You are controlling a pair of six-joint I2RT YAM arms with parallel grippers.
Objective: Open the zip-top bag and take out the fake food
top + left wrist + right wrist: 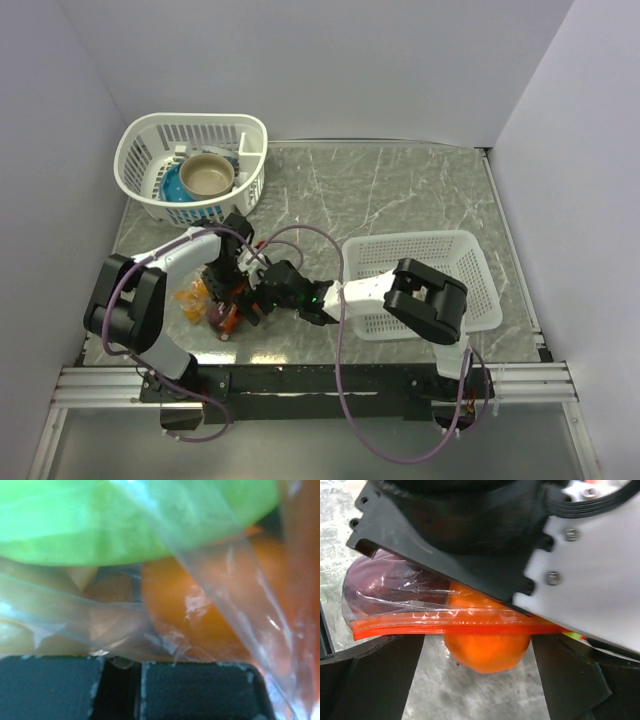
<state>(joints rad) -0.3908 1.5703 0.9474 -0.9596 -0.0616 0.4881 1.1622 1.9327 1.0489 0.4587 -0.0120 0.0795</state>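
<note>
The left pincer (122,686) is closed on the clear film of the bag (410,594), its two dark pads (50,690) almost meeting with plastic pinched at the seam. Pressed close to its camera, inside the film, are a green piece (125,515), an orange piece (200,605) and a pale peach one (55,620).

The right pincer (477,652) gapes wide and grips nothing. Its fingers (370,680) stand on either side of the orange piece, which bulges below the orange-red strip (455,628). The strip runs straight across from one finger to the other, and whether it touches them is not clear. Behind the strip a dark purple piece (375,587) lies under the film, and the left arm's black and white wrist covers the rest of the bag.

From above, both pincers meet over the bag at the near left of the marbled worktop (400,190). A round white basket (135,150) at the far left holds a tan bowl (207,175) on a blue dish (172,190). A square basket (470,250) sits to the right, under the right arm.
</note>
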